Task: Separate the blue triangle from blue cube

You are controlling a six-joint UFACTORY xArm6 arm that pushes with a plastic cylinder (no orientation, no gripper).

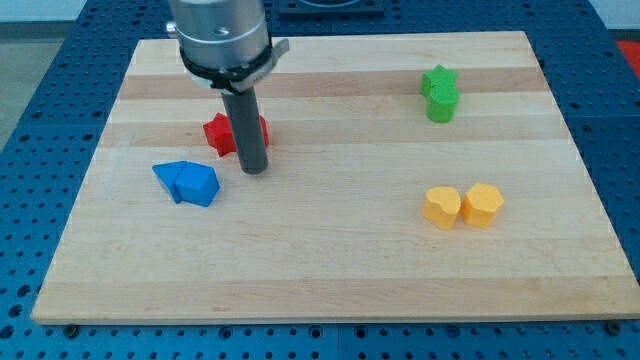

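The blue triangle and the blue cube lie touching each other at the view's left, the triangle on the left side. My tip rests on the board just right of the blue cube, a short gap apart from it. A red block sits right behind the rod, partly hidden by it.
A green star-like block and a green block touch at the view's top right. Two yellow blocks sit side by side at the right. The wooden board lies on a blue perforated table.
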